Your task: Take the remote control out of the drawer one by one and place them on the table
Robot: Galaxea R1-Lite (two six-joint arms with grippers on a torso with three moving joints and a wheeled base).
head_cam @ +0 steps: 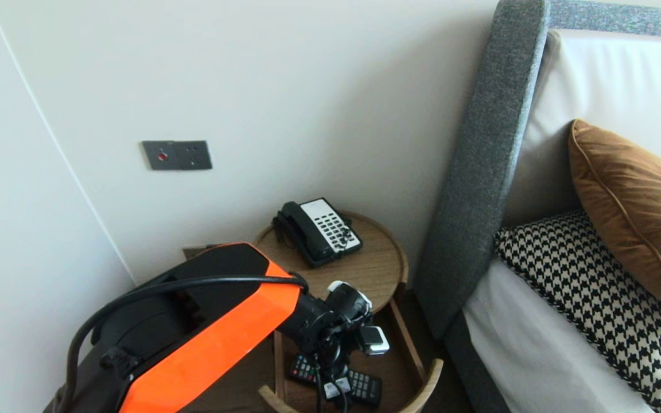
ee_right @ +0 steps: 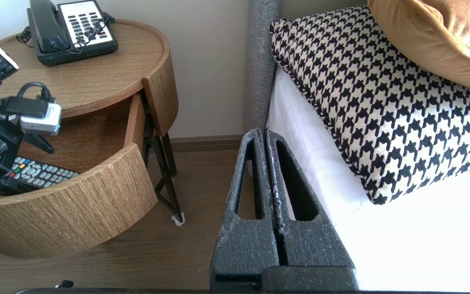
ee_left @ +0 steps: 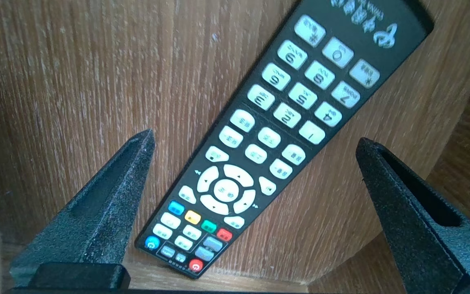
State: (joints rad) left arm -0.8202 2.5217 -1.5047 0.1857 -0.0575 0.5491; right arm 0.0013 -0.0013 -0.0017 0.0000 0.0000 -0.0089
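Our left gripper (ee_left: 255, 136) hangs over the open drawer (ee_right: 76, 212), fingers spread wide on either side of the remote (ee_left: 284, 122), which lies flat near the drawer's curved front wall. We judge this to be the approach: a grip calls for sinking lower, then closing. Our right gripper (ee_right: 268, 132) is parked beside the bed (ee_right: 382, 245), fingers pressed together.

Orange-and-black left arm (head_cam: 221, 338), looped black cable (head_cam: 193, 282), grainy black end effector fingers (ee_left: 108, 204)
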